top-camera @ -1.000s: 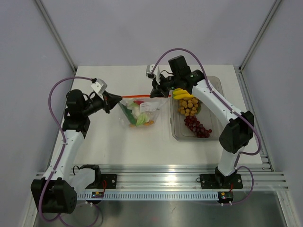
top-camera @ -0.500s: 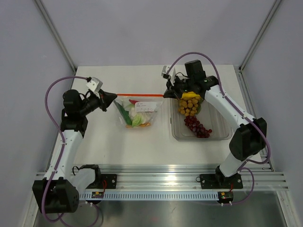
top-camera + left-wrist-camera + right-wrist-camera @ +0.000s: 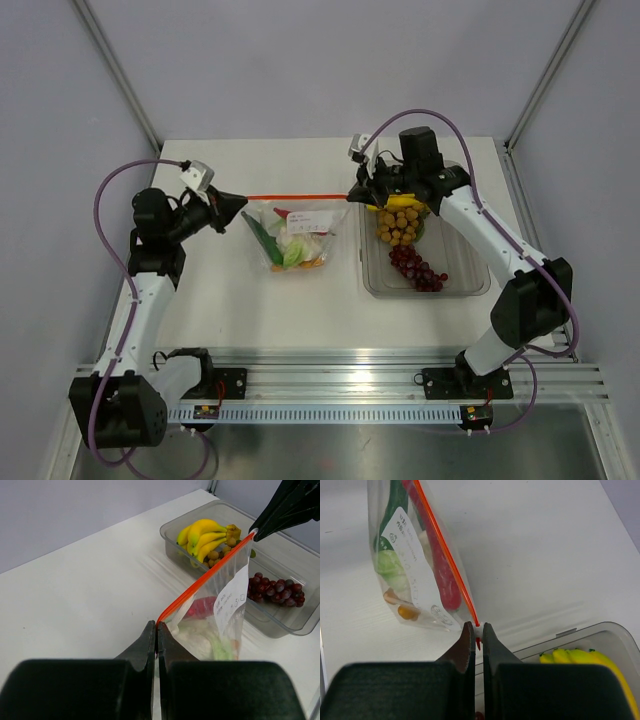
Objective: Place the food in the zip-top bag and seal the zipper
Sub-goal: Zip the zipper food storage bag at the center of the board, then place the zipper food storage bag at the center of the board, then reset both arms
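The zip-top bag (image 3: 292, 232) is held up between the two arms over the middle of the table (image 3: 220, 300), just left of the clear tub (image 3: 470, 290). The left pincer (image 3: 156, 627) is pinched narrow on the left end of the zipper (image 3: 200, 582), and the right pincer (image 3: 476, 627) is clamped in the same way on its right end. The red strip is drawn into a straight, taut line between them. It is seen as a single line, but whether it is pressed shut along its whole length cannot be told.

The bag is hung below the strip with a white label (image 3: 407, 550) on its side. Inside it a red chilli (image 3: 442, 575), green vegetables (image 3: 387, 562), orange pieces (image 3: 407, 612) and a white bulb (image 3: 290, 236) are gathered. Whether the bag's bottom is rested on the table cannot be told.

In the tub, yellow bananas (image 3: 205, 532) are laid at the far end, a brown ball cluster (image 3: 400, 222) is set just beside them, and dark red grapes (image 3: 418, 268) are placed nearer the arms' bases.
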Action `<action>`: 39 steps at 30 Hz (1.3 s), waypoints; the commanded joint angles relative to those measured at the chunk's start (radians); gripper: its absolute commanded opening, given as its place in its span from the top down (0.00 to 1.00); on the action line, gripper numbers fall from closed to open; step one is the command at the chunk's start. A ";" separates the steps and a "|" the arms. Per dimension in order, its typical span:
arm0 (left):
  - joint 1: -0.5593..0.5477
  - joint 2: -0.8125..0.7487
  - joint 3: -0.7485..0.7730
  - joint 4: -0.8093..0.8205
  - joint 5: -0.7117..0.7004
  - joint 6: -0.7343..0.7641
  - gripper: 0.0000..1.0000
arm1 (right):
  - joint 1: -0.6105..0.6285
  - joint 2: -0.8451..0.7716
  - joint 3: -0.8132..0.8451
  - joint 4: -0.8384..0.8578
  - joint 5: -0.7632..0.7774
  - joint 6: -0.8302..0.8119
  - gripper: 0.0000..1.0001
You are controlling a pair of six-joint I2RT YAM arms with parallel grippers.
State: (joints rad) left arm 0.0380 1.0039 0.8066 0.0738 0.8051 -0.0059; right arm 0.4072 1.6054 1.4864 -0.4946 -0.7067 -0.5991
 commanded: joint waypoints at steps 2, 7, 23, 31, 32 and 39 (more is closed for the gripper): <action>0.033 0.064 0.058 0.159 -0.046 -0.054 1.00 | -0.041 0.014 0.047 0.161 0.018 0.071 1.00; 0.034 0.211 0.209 0.185 -0.032 -0.085 1.00 | -0.036 0.094 0.112 0.336 -0.057 0.131 1.00; 0.034 0.023 0.036 0.230 -0.210 -0.169 0.01 | 0.162 -0.010 -0.231 0.470 0.041 0.007 0.34; 0.030 -0.117 0.181 -0.151 -0.437 -0.221 0.01 | 0.162 -0.215 -0.342 0.513 0.393 0.218 0.17; 0.030 -0.122 0.195 -0.187 -0.440 -0.256 0.01 | 0.162 -0.235 -0.338 0.501 0.448 0.248 0.15; 0.017 -0.220 0.125 -0.359 -0.475 -0.426 0.01 | 0.153 -0.337 -0.218 0.138 1.068 0.753 0.00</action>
State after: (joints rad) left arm 0.0631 0.8276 0.9646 -0.1741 0.3813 -0.3222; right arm 0.5671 1.3243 1.2160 -0.1905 -0.0101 -0.1280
